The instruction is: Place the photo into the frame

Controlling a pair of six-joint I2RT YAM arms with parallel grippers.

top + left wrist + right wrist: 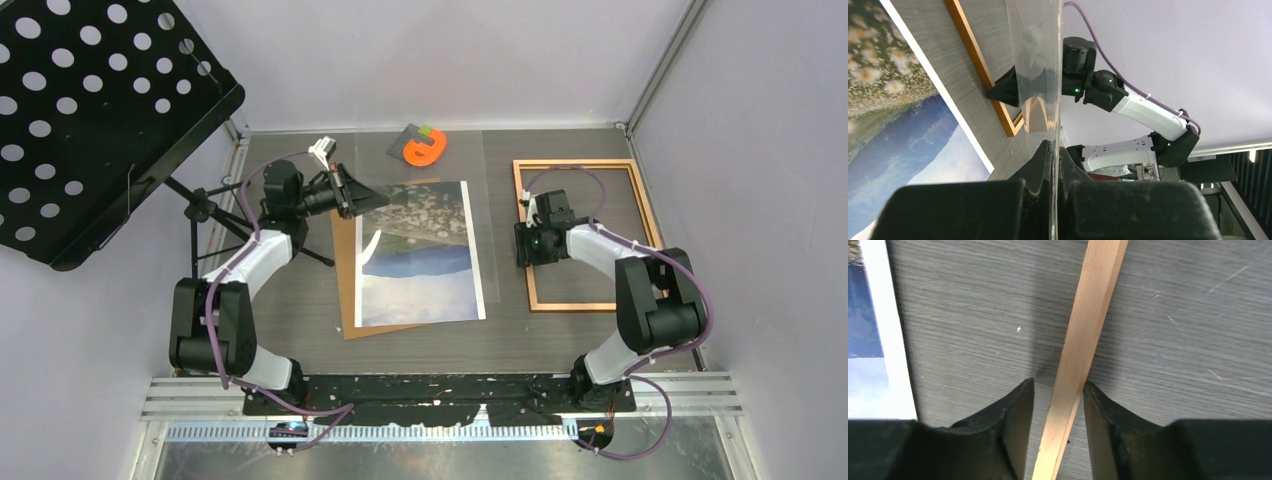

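The photo (420,255), a landscape print with a white border, lies face up in the middle of the table on a brown backing board (347,295). My left gripper (350,190) is shut on the left edge of a clear sheet (1035,50) and holds it raised over the photo (888,100). The light wooden frame (585,165) lies flat to the right. My right gripper (1059,385) straddles the frame's left rail (1093,305). It stands open: the right finger touches the rail, and the left finger is a gap away.
An orange and grey object (425,148) lies at the back of the table. A black perforated music stand (90,110) on a tripod leans over the left side. Grey walls close in on the table's left, back and right.
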